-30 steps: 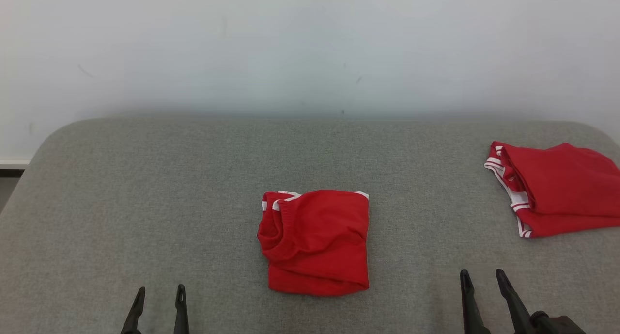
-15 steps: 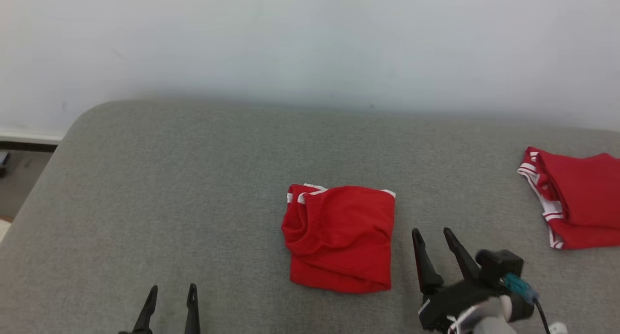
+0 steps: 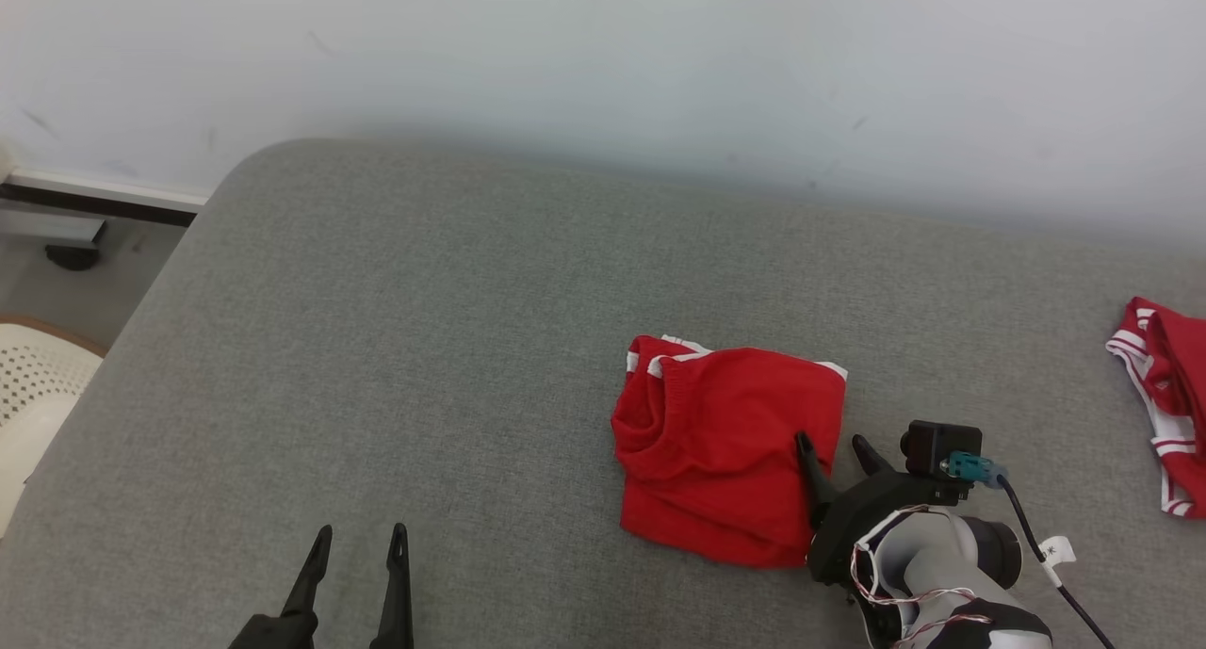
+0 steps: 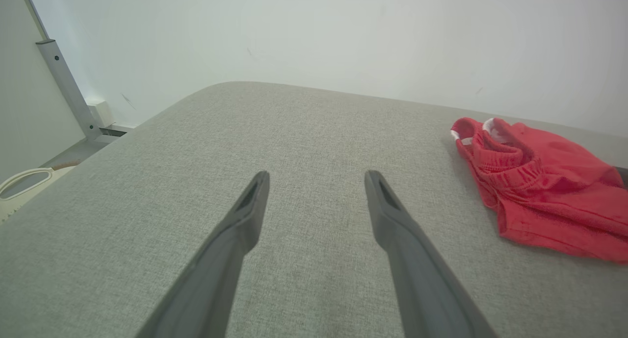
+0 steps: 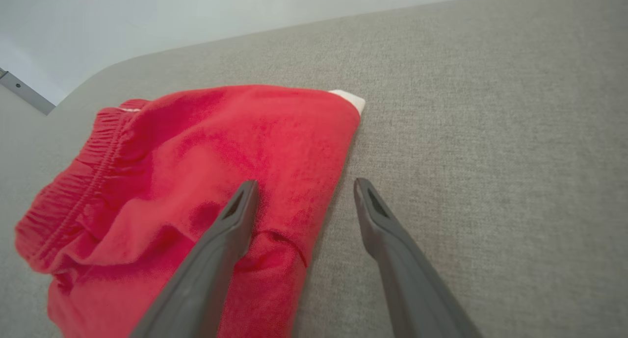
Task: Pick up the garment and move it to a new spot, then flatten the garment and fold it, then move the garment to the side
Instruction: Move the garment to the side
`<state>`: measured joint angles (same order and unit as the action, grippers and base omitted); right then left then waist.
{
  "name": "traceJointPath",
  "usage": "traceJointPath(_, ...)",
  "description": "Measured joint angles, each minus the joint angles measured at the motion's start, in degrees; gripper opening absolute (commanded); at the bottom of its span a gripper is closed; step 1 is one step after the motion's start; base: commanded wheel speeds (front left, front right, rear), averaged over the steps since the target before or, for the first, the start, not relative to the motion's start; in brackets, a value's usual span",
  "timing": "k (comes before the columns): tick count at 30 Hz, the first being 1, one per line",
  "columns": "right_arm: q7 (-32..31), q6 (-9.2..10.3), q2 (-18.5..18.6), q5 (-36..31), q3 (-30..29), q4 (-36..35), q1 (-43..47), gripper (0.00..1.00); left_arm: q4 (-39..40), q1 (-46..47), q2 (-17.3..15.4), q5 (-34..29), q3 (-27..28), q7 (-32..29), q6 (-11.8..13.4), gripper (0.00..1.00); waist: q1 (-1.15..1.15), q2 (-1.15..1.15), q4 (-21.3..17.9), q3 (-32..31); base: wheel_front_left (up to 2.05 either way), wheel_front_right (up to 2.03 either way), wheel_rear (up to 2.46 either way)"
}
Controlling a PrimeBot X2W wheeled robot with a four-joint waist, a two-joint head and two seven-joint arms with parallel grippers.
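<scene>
Our left hand (image 3: 361,528) hovers open above the grey surface (image 3: 424,300). The folded red garment (image 3: 716,442) lies right of centre. Our right hand (image 3: 830,437), open, straddles its right edge. A second red garment (image 3: 1164,395) lies far right.

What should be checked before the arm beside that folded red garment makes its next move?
1. Right gripper jaws open: ok.
2. It straddles the folded red cloth garment's right edge, one finger over cloth, one over the grey fabric surface: ok.
3. Garment neatly folded: no.
4. Left gripper open, apart from it: ok.
5. Fingers low enough to pinch: cannot tell.
6. Second red white-trimmed garment lies apart: ok.
</scene>
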<state>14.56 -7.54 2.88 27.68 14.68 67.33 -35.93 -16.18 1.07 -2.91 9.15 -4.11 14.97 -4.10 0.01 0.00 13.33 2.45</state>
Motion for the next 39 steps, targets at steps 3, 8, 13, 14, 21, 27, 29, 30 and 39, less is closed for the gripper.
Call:
traceJointPath(3,-1.22,0.00,0.00,4.46,2.65,2.20,-0.54,1.00,0.02,0.26,0.00,0.00,-0.24,0.00,0.00,1.00,0.00,0.00,1.03,0.54,0.00,0.00,0.00)
traceJointPath(8,-3.54,0.00,0.08,10.37,6.21,3.05,-0.43,1.00,-0.27,0.62,0.01,0.11,-0.63,0.00,0.00,1.00,0.00,0.00,1.42,1.09,0.00,0.00,0.00)
traceJointPath(13,-3.39,0.00,0.16,17.11,10.74,1.40,1.38,0.00,-1.14,1.26,0.01,0.10,-0.73,0.00,-0.36,1.00,0.00,0.00,1.66,-0.03,0.00,0.00,0.00)
traceJointPath(14,-2.81,0.00,0.13,17.80,11.63,1.62,1.50,0.00,-1.15,1.29,0.00,0.10,-0.55,0.00,-0.36,1.00,0.00,0.00,1.64,-0.23,0.00,0.00,0.00)
traceJointPath(21,0.19,0.00,-0.03,15.57,16.80,3.09,-0.87,0.00,-0.69,1.21,0.00,-0.11,1.41,0.00,-0.49,1.00,0.00,0.00,-0.15,-0.48,0.00,0.00,0.00)
traceJointPath(27,0.56,0.00,5.19,7.16,18.37,-0.46,-4.72,0.00,0.62,0.53,0.00,0.69,2.46,0.00,-0.73,1.00,0.00,0.00,-3.42,0.08,0.00,0.00,0.00)
traceJointPath(29,0.56,0.00,7.37,5.00,19.28,-1.96,-5.37,0.00,0.91,0.47,0.00,1.11,2.35,0.00,-0.78,1.00,0.00,0.00,-4.73,0.50,0.00,0.00,0.00)
traceJointPath(30,0.56,0.00,8.10,4.02,19.80,-2.71,-5.84,0.00,1.19,0.53,0.00,1.24,2.33,0.00,-0.82,1.00,-0.01,0.00,-5.40,0.77,0.00,0.00,0.00)
traceJointPath(39,-0.35,0.00,16.02,0.56,26.35,-4.32,-13.88,0.00,2.78,4.41,-0.13,0.12,3.10,0.00,-1.94,1.00,0.00,0.00,-10.76,5.22,0.00,0.00,0.00)
